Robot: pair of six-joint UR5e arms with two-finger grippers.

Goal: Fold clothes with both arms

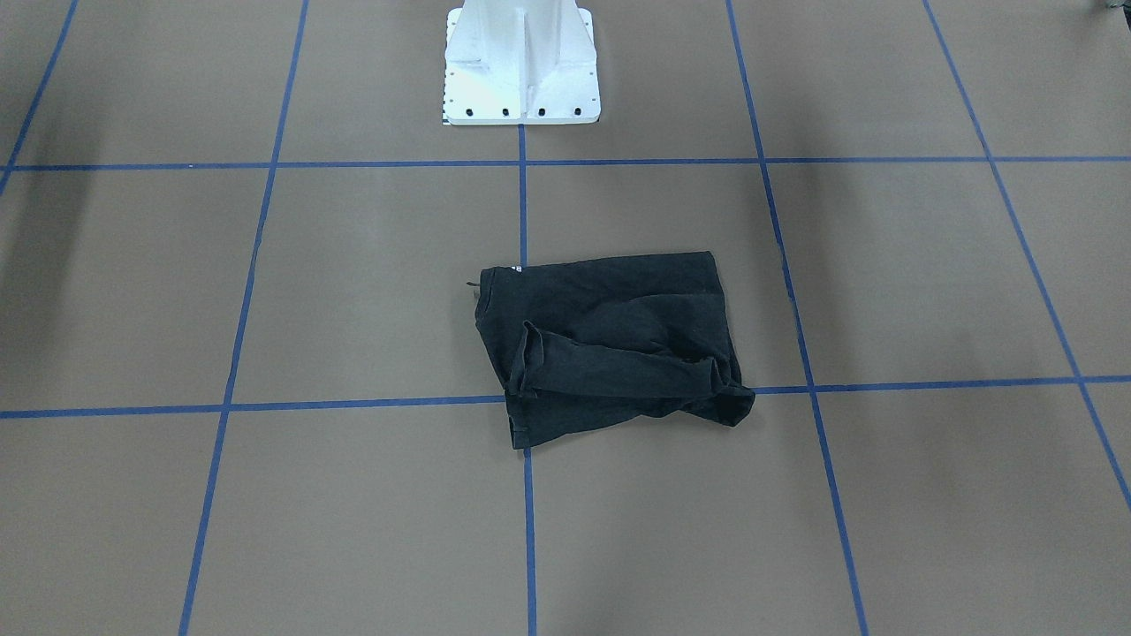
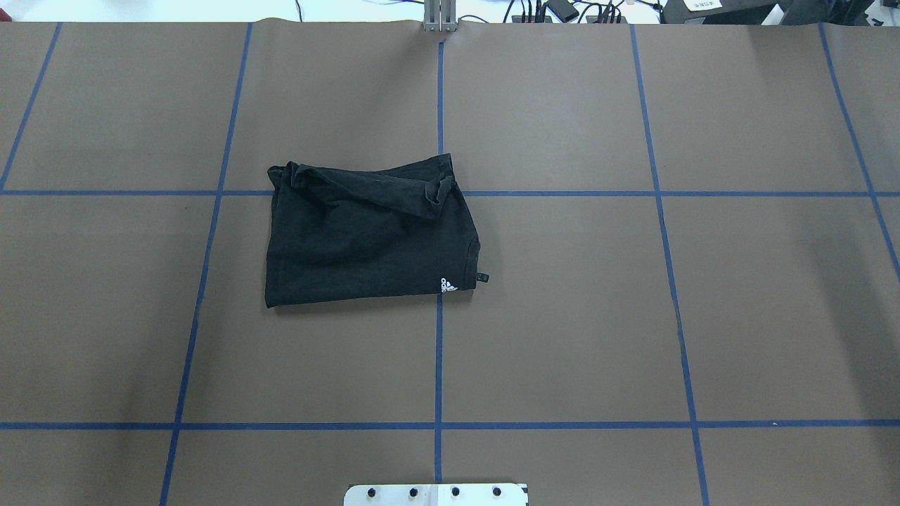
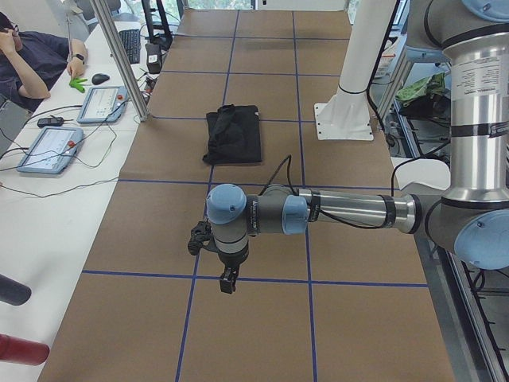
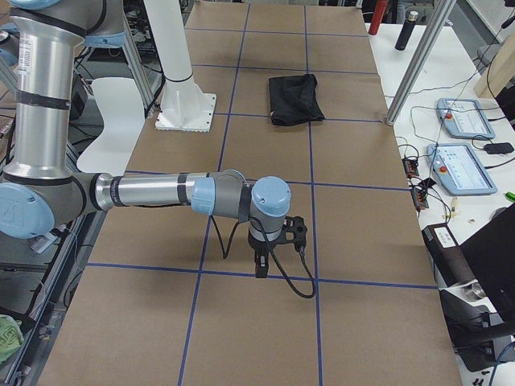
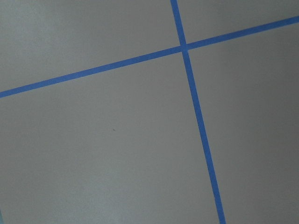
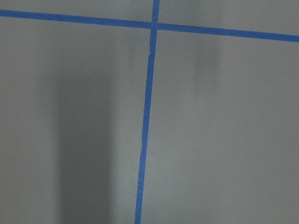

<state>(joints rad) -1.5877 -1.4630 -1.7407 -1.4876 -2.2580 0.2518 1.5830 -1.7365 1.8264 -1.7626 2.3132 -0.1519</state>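
Observation:
The black T-shirt (image 1: 610, 344) lies folded into a rough rectangle on the brown table, just left of centre in the overhead view (image 2: 365, 232). Only plain black cloth and a small white mark at one corner (image 2: 448, 284) show; the large logo is hidden. One edge is rumpled. My left gripper (image 3: 228, 282) hangs over bare table far from the shirt (image 3: 233, 135). My right gripper (image 4: 261, 265) hangs likewise far from the shirt (image 4: 294, 98). Both show only in the side views, so I cannot tell whether they are open or shut. Neither touches the shirt.
The white pedestal base (image 1: 521, 71) stands behind the shirt. Blue tape lines (image 5: 187, 46) grid the table. Teach pendants (image 3: 48, 147) and an operator (image 3: 24, 56) are at the side bench. A metal post (image 4: 418, 56) stands at the table's edge.

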